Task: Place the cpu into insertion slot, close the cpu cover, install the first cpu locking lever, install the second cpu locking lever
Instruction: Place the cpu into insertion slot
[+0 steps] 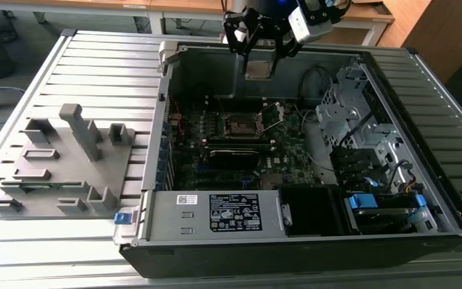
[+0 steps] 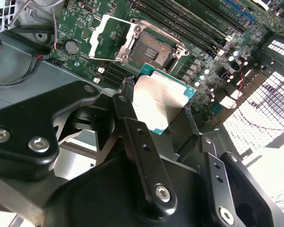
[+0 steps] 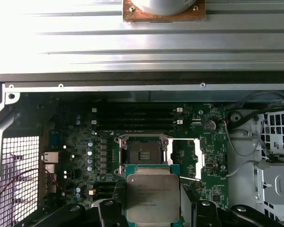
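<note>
Where the slatted metal table (image 1: 79, 66) runs toward the exterior view's right, an open computer case (image 1: 295, 256) covers most of it, while a grey moulded fixture (image 1: 55, 162) lies near the table's edge on the exterior view's left. Inside the case, a labelled grey power supply box (image 1: 215, 214) sits against the near wall, and the dark green circuit board (image 1: 215, 168) covers the case floor behind it.

The gripper (image 1: 259, 63) hangs above the case close to its far wall, with its black fingers (image 3: 109, 210) closed on opposite edges of the cpu (image 1: 257, 71). In both wrist views the chip is held flat, grey metal top toward the cameras (image 2: 161, 97) (image 3: 152, 196), clear of the board and not touching it.

The insertion slot (image 1: 242, 124) lies on the board toward the far wall, near the middle of the case's width. In the first wrist view its dark square (image 3: 143, 153) is bare inside the silver rim, and the chip's edge overlaps the view of the socket's near side. The cpu cover (image 3: 184, 140) is swung off the socket to one side (in the second wrist view its frame (image 2: 95, 38) shows board through the window) — it seems to stand tilted up on its hinge, though the angle is hard to judge.
</note>
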Controlling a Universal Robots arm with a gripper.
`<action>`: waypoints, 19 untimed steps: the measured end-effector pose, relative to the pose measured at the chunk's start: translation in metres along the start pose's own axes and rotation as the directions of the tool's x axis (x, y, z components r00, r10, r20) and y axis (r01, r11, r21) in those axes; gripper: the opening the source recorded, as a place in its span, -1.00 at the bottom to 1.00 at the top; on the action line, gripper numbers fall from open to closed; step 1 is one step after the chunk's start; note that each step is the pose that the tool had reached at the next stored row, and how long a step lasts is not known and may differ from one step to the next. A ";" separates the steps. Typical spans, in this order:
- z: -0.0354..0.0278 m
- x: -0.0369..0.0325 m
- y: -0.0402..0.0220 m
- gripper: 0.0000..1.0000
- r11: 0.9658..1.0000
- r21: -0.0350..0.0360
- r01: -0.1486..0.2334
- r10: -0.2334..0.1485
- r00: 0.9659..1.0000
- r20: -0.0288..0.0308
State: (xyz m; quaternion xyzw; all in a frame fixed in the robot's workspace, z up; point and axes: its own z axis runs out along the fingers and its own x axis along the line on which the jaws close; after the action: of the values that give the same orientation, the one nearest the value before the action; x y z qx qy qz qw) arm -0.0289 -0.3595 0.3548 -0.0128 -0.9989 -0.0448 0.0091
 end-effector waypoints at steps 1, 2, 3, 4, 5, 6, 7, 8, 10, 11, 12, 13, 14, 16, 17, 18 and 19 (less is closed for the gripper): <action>0.0001 0.0000 0.0000 0.08 1.000 0.000 0.000 0.000 1.000 0.000; 0.0004 0.0000 0.0000 0.08 1.000 0.000 0.000 0.000 1.000 0.000; 0.0008 0.0000 -0.0001 0.08 1.000 0.000 0.000 0.000 1.000 0.000; 0.0012 0.0000 -0.0001 0.08 1.000 0.000 0.000 0.000 1.000 0.000; 0.0016 0.0000 -0.0001 0.08 1.000 0.000 0.000 0.000 1.000 0.000; 0.0019 0.0000 -0.0002 0.08 1.000 0.000 0.000 0.000 1.000 0.000; 0.0020 0.0000 -0.0002 0.08 1.000 0.000 0.000 0.000 1.000 0.000; 0.0024 0.0000 -0.0002 0.08 1.000 0.000 0.000 0.000 1.000 0.000; 0.0027 -0.0001 -0.0002 0.08 1.000 0.000 0.000 0.000 1.000 0.000; 0.0028 -0.0001 -0.0002 0.08 1.000 0.000 0.000 0.000 1.000 0.000; 0.0031 -0.0001 -0.0003 0.08 1.000 0.000 0.000 0.000 1.000 0.000; 0.0034 -0.0001 -0.0003 0.08 1.000 0.000 0.000 0.000 1.000 0.000; 0.0036 -0.0001 -0.0003 0.08 1.000 0.000 0.000 0.000 1.000 0.000; 0.0043 -0.0001 -0.0004 0.08 1.000 0.000 0.000 0.000 1.000 0.000; 0.0045 -0.0001 -0.0004 0.08 1.000 0.000 0.000 0.000 1.000 0.000; 0.0051 -0.0001 -0.0005 0.08 1.000 0.000 0.000 0.000 1.000 0.000; 0.0056 -0.0001 -0.0005 0.08 1.000 0.000 0.000 0.000 1.000 0.000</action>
State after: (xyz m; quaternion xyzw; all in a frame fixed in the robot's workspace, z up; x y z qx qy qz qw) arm -0.0289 -0.3595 0.3492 -0.0128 -0.9989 -0.0448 0.0091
